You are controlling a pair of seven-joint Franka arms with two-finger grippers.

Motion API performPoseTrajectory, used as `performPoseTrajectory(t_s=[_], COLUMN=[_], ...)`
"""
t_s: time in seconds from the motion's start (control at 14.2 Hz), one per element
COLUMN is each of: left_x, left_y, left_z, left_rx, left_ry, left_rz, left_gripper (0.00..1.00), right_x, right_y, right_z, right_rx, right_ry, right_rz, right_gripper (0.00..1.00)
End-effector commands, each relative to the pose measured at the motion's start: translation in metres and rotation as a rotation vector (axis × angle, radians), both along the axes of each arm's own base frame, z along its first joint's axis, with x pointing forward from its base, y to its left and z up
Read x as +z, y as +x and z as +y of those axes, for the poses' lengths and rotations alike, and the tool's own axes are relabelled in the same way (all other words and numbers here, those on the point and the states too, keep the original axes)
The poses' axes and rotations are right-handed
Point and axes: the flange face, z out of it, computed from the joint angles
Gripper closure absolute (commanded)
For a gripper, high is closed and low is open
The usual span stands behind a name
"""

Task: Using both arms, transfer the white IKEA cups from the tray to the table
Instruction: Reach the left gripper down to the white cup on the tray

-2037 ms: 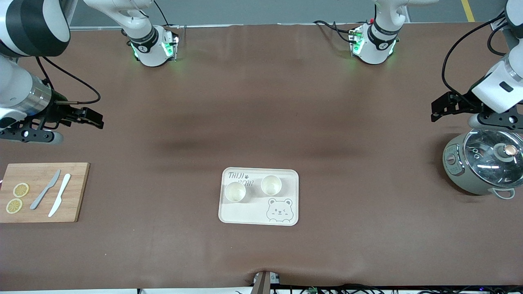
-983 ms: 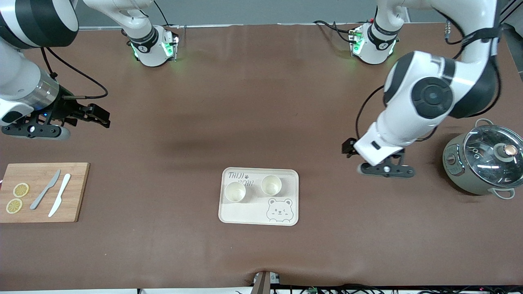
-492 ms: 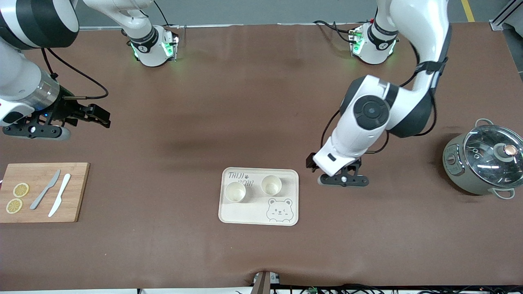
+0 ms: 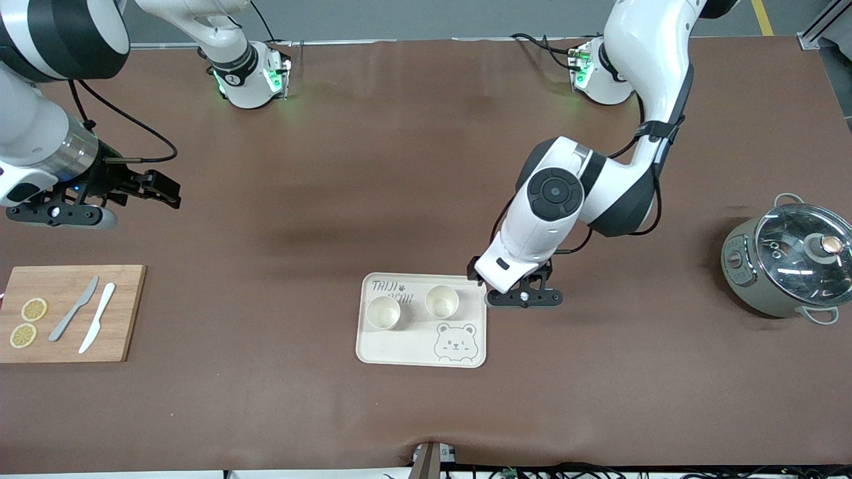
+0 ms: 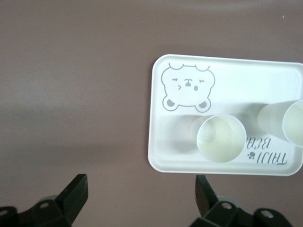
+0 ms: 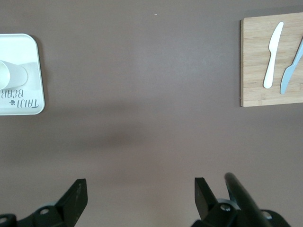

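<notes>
Two white IKEA cups stand upright on a cream bear tray: one toward the right arm's end, one toward the left arm's end. My left gripper is open and empty, over the table beside the tray's edge at the left arm's end. The left wrist view shows it by the tray, with one cup close and the other at the frame's edge. My right gripper is open and empty, waiting over bare table near the right arm's end; it also shows in its wrist view.
A wooden cutting board with two lemon slices and two knives lies at the right arm's end. A grey-green pot with glass lid stands at the left arm's end. The brown tabletop lies bare between them.
The left arm has swung from above the pot across the table to the tray's edge. The right gripper has only shifted slightly. The cups have not moved.
</notes>
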Motion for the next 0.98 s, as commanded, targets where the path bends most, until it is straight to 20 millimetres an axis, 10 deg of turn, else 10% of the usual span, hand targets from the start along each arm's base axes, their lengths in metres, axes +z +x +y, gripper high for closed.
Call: performPoseTrajectory(t_s=[0.0,0.91], left_x=[-0.013,-0.108], left_y=[0.01,0.001], left_z=[-0.019,-0.074], left_rx=[0.032,0.021], left_ry=[0.002,0.032], left_rz=[-0.028,-0.11], left_gripper=[0.0,0.0], right_x=[0.0,0.0], right_y=[-0.001,0.001], right_z=[0.001,-0.003], right_rx=[-0.012,-0.02], right_ry=[0.011,0.013], right_rz=[0.003,-0.005], right_gripper=[0.0,0.0])
